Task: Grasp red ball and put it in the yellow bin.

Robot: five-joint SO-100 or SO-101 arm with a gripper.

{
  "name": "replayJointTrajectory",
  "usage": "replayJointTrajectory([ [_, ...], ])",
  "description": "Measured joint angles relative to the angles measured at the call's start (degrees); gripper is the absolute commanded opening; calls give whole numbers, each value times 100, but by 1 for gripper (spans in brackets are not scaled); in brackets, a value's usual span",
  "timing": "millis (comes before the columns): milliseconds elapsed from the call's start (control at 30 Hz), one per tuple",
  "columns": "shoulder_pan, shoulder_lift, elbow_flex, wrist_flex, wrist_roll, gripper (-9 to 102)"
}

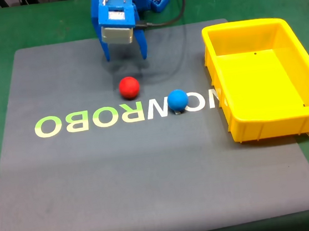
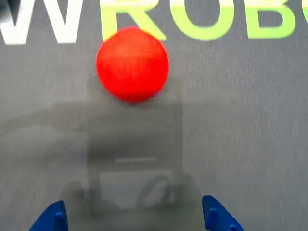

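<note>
One red ball (image 1: 129,87), one blue ball (image 1: 178,100), one yellow bin (image 1: 245,27).

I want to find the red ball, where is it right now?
In the fixed view the red ball sits on the grey mat, just in front of the open end effector and left of the blue ball.

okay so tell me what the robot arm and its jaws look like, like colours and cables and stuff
The arm is bright blue plastic. A pale grey boxy block sits on the front of the wrist, with thin white wires looping in at the top. A black cable trails from its side toward the base. The gripper has two tapering blue prongs as jaws; in the wrist view their pointed blue tips poke up from the bottom edge. No markings are readable on it.
</note>
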Motion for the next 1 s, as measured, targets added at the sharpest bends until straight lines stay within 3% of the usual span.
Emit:
replayJointTrajectory([
  [1000, -387, -3076, -2355, -589, 352, 32],
])
